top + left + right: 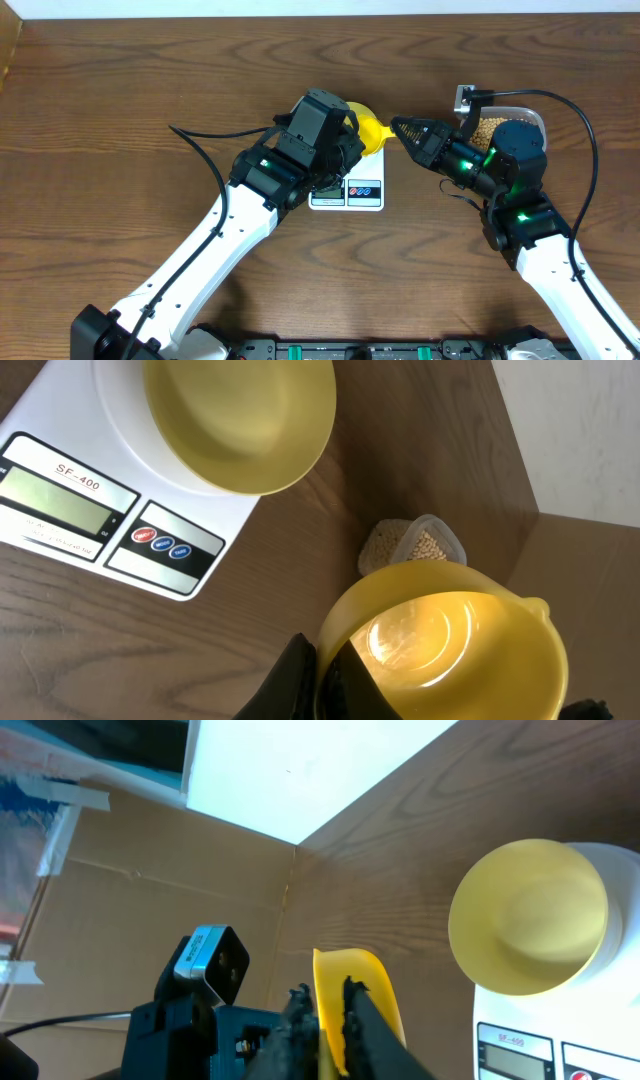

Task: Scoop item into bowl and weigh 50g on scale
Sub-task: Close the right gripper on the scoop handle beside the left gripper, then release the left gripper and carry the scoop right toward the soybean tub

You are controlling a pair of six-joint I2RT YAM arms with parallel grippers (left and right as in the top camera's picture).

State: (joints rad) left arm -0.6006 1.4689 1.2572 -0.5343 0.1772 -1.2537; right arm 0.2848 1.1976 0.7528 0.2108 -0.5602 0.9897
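Beans [487,128] lie in the clear tub [452,538], to the right of the scale [362,195] as seen from overhead. On the scale's platform I see the pale-yellow bowl [240,420]. My left fingers [295,675] are clamped on the rim of the yellow scoop [450,650]. My right fingers [365,1020] pinch its handle, just beside the scale.

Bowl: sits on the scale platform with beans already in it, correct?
Not quite. The bowl does sit on the scale platform, but it is empty: the left wrist view shows its bare inside. The beans are in the tub beyond.
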